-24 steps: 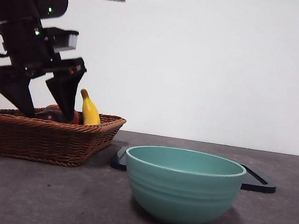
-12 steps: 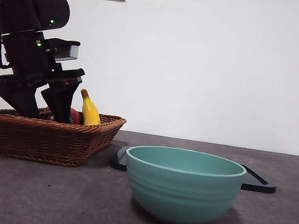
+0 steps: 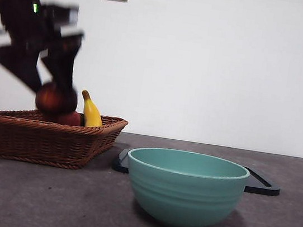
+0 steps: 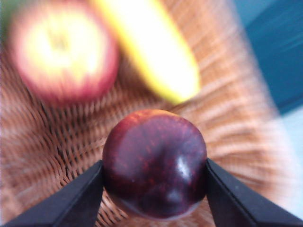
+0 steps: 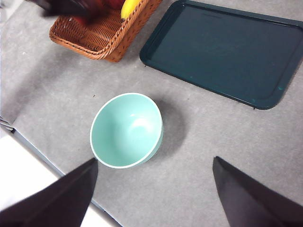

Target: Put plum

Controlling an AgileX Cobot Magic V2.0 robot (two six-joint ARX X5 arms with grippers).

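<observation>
The left gripper [image 4: 154, 189] has its two black jaws closed against opposite sides of the plum [image 4: 155, 163], gripping it firmly; in the front view the plum [image 3: 56, 99] hangs in that gripper [image 3: 45, 84] above the wicker basket [image 3: 46, 141], clear of its rim, over the basket's middle; the arm above it is blurred. Below the plum, inside the basket [image 4: 227, 123], lie a red-and-yellow apple [image 4: 61, 52] and a banana [image 4: 151, 47] side by side; from the front the banana [image 3: 90, 110] leans up near the basket's right edge. A teal bowl [image 3: 185, 187] stands on the bench [image 3: 43, 200] nearer the front edge, apart from the basket; a dark tray [image 5: 222, 49] lies flat behind it. The right gripper [image 5: 156, 189] hovers high off to the side of the bowl [image 5: 127, 130], jaws spread wide and holding nothing.
</observation>
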